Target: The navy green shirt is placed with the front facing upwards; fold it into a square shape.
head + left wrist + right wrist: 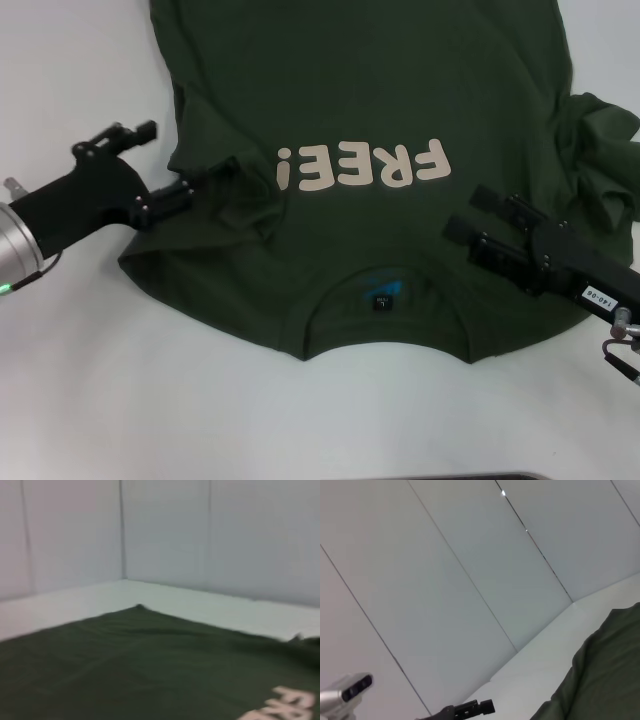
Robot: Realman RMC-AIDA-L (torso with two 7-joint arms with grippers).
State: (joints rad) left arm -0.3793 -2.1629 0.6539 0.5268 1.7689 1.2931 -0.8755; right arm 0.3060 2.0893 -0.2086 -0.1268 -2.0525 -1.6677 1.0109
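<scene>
1. Presently, left gripper [190, 190]: at the shirt's left edge, fingertips over a bunched fold of the left sleeve; it is open, not pinching the cloth.
2. Right gripper [470, 212]: over the shirt's near right shoulder, two black fingers parted, nothing between them.
3. Navy green shirt [360, 90]: spread front-up on the white table [90, 360], collar nearest, cream "FREE!" lettering [362, 165] on the chest, right sleeve crumpled.

Left gripper [197, 188]: black body, silver screws, silver cylindrical wrist with green indicator light, thin cable. Right gripper [465, 213]: black, two parallel fingers, white label "140-06", metal fitting at wrist.
</scene>
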